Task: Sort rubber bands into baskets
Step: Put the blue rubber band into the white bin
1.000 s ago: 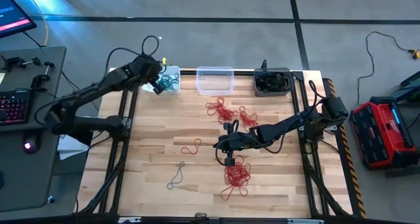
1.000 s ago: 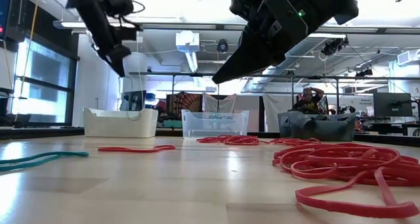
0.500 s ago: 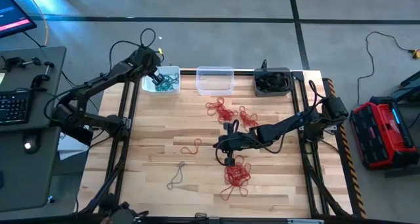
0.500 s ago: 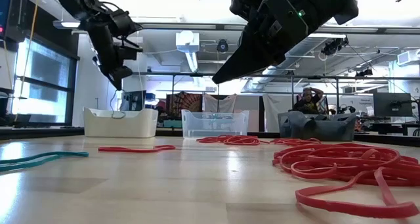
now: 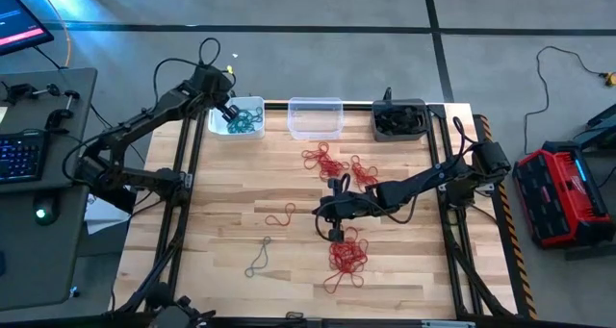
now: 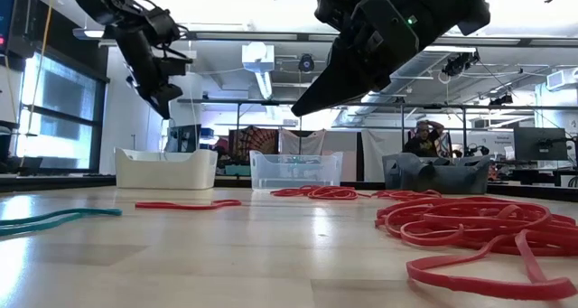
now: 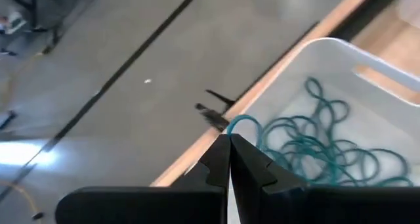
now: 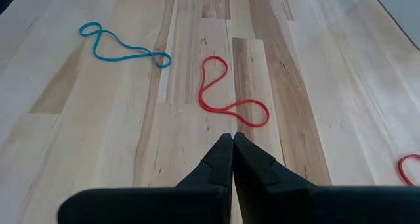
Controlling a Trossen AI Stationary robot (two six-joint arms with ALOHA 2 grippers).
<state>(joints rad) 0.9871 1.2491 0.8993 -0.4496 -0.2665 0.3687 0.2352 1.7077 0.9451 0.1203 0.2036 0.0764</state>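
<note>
Three baskets line the table's far edge: the white basket (image 5: 243, 117) holds a tangle of teal bands (image 7: 321, 145), the clear basket (image 5: 316, 116) sits in the middle, and the dark basket (image 5: 399, 119) is at the right. Red bands (image 5: 346, 256) lie in loose heaps mid-table, with a single red loop (image 8: 226, 96) and a teal loop (image 8: 121, 45) lying flat apart from them.

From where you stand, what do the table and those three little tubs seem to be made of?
The table looks like pale wooden planks with a light sheen: grain and plank seams show. The white tub looks like opaque plastic, smooth and matte. The clear tub looks like transparent plastic, since the wood shows through it. The dark grey tub is probably plastic too.
</note>
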